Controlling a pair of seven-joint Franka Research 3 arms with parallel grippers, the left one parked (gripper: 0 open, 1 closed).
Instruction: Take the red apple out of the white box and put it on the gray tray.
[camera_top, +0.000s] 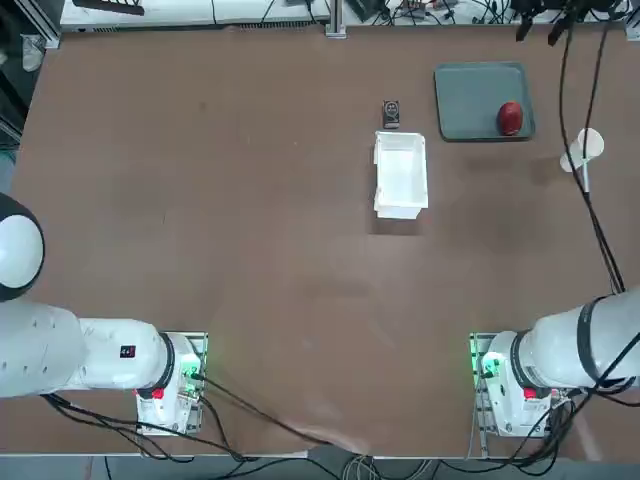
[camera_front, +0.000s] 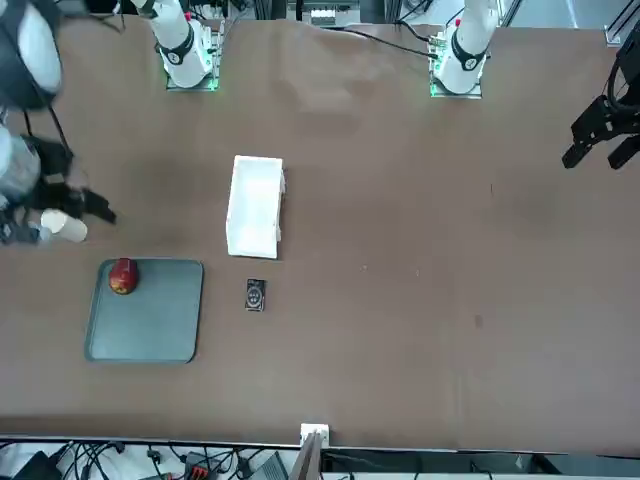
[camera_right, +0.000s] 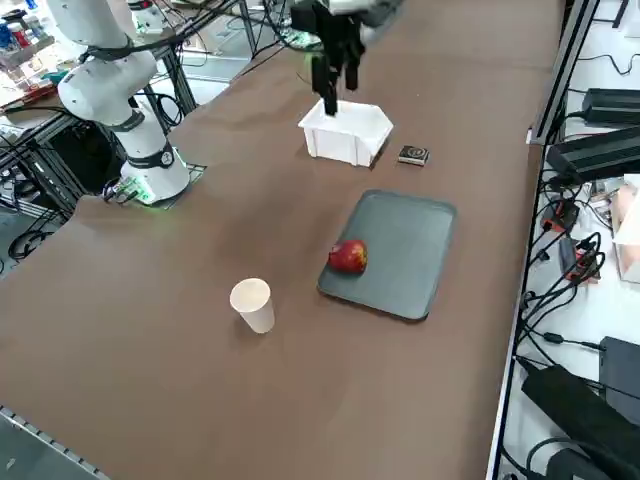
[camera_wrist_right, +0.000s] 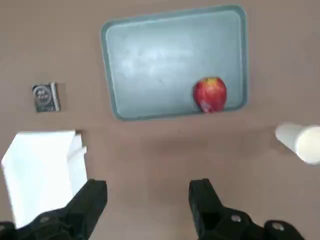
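shiny round red apple (camera_wrist_right: 210, 94) on flat gray tray (camera_wrist_right: 165, 55) | white box (camera_wrist_right: 42, 167) beside tray | right gripper (camera_wrist_right: 150, 192) open, holding nothing, high up | wrist and right side views show both fingers

Robotics lab, brown test table (camera_top: 250, 260), bolted arm bases, cable tangles (camera_right: 560, 250), equipment racks around

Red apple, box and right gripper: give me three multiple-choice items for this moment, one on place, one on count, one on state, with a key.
1. Where is the red apple?
A. In the white box
B. On the gray tray
C. On the bare table

2. How many paper cups stand on the table?
A. One
B. Two
C. Three

3. What state is the right gripper in?
A. Shut on the apple
B. Shut, empty
C. Open, empty

Key: 1 B, it rests near one corner of the gray tray, and the white box is empty. 2 A, a single white paper cup. 3 C, its fingers stand apart with only table between them.
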